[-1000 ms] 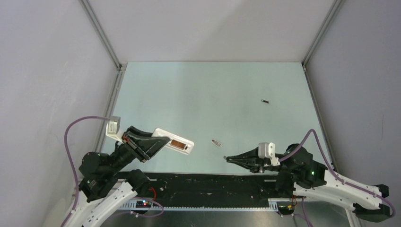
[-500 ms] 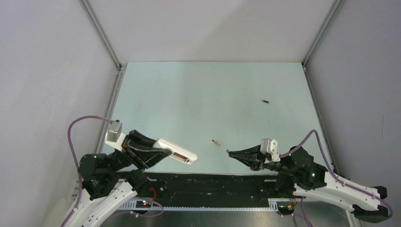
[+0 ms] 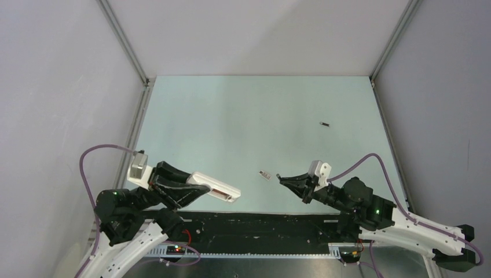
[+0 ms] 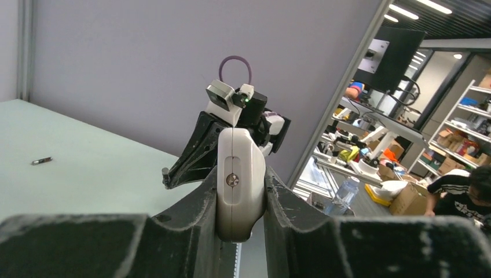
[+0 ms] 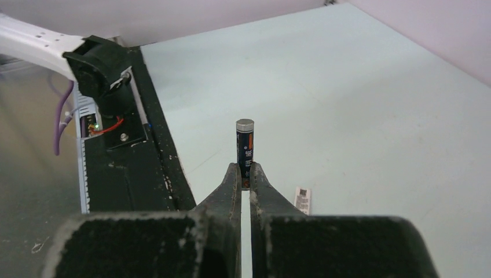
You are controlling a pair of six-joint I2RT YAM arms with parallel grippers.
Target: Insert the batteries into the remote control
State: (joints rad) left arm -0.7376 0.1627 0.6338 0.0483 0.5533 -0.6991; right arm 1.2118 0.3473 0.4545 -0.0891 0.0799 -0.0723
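Observation:
My left gripper [image 3: 201, 189] is shut on the white remote control [image 3: 220, 189] and holds it above the table's near edge, its open battery recess facing sideways, toward the near side. In the left wrist view the remote [image 4: 239, 179] stands edge-on between the fingers [image 4: 202, 200]. My right gripper [image 3: 281, 178] is shut on one battery [image 5: 245, 143], dark with a metallic cap, which sticks out past the fingertips [image 5: 233, 176]. It points left toward the remote, a short gap away. The second battery [image 3: 325, 124] lies on the table at the far right and also shows in the left wrist view [image 4: 41, 160].
A small flat pale cover plate [image 3: 265, 175] lies on the table between the two grippers; it also shows in the right wrist view [image 5: 301, 200]. A black strip [image 3: 255, 223] runs along the near edge. Grey walls enclose the table.
My right gripper with the battery has come down slightly and moved farther in. My left gripper has shifted the remote slightly nearer.

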